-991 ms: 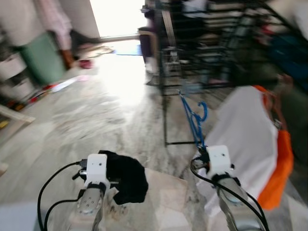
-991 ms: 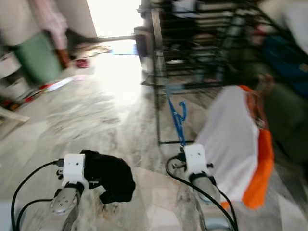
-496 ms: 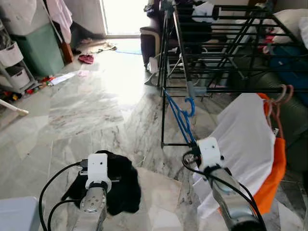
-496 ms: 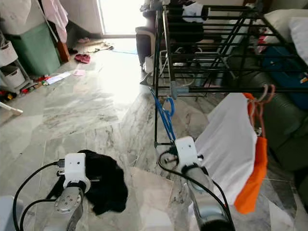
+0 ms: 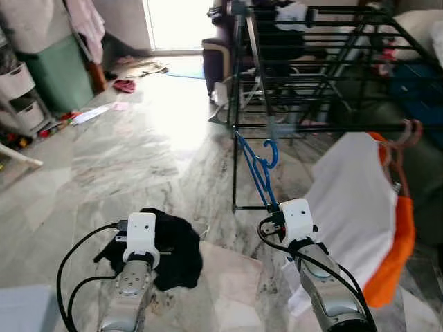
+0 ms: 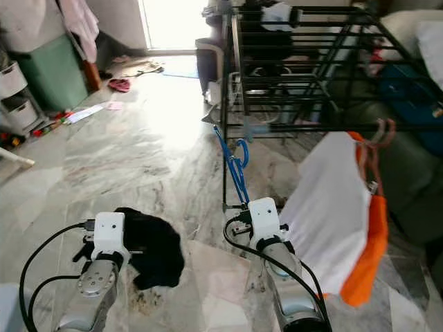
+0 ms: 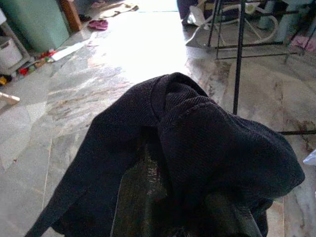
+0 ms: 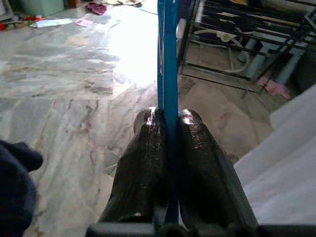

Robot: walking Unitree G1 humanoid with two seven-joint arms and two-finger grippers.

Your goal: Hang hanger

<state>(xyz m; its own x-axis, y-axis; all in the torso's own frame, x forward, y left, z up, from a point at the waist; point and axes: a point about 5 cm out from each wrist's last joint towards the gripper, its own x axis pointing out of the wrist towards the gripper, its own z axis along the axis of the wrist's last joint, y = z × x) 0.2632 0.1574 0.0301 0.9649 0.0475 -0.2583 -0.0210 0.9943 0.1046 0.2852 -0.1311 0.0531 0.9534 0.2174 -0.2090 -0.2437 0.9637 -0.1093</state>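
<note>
While clenched on the blue hanger (image 8: 166,74), right gripper (image 8: 168,123) held low ahead, both fingers (image 8: 148,163) pressed against the thin plastic. Hanger slanting up and away, hook (image 5: 271,153) close below the black drying rack (image 5: 304,69), whether touching a bar unclear. White and orange garment (image 5: 360,207) just to the right. Left gripper (image 7: 163,197) draped in a black cloth (image 7: 197,148), fingers hidden, grip impossible to tell, above the marble floor (image 5: 138,152).

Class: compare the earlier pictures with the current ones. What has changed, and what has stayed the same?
Mostly the camera moved: the blurred, shifted view has settled facing the black drying rack. Nothing was taken or released. The right claw stays shut on the blue hanger, the left claw keeps the black garment, and the white shirt hangs as before.
</note>
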